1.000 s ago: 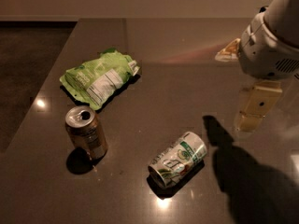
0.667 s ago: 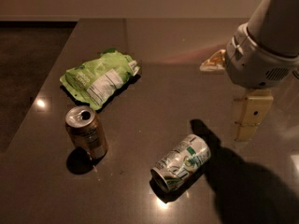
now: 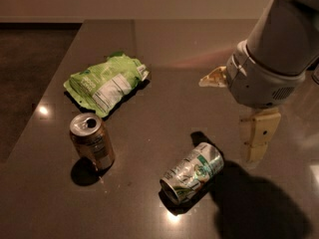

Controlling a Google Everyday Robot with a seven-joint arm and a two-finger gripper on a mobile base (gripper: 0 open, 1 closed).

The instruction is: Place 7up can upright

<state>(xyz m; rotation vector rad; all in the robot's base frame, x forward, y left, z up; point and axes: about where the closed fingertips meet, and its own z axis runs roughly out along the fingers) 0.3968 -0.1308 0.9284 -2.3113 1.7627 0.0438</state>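
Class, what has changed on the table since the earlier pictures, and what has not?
The claw has moved down-left toward the 7up can, grasping nothing. The 7up can stays on its side; the brown can and green bag are unmoved.

Nothing is reading legibly on the white label of the green bag (image 3: 107,83) or on the 7up can (image 3: 192,172). The gripper (image 3: 227,119) is hovering to its right.

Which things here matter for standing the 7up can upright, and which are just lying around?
For the job:
7up can, lying on its side
gripper, fingers open, up and to the right of the 7up can, not touching it

Just lying about:
brown-gold can, upright, left of the 7up can
green snack bag, flat, behind the brown-gold can
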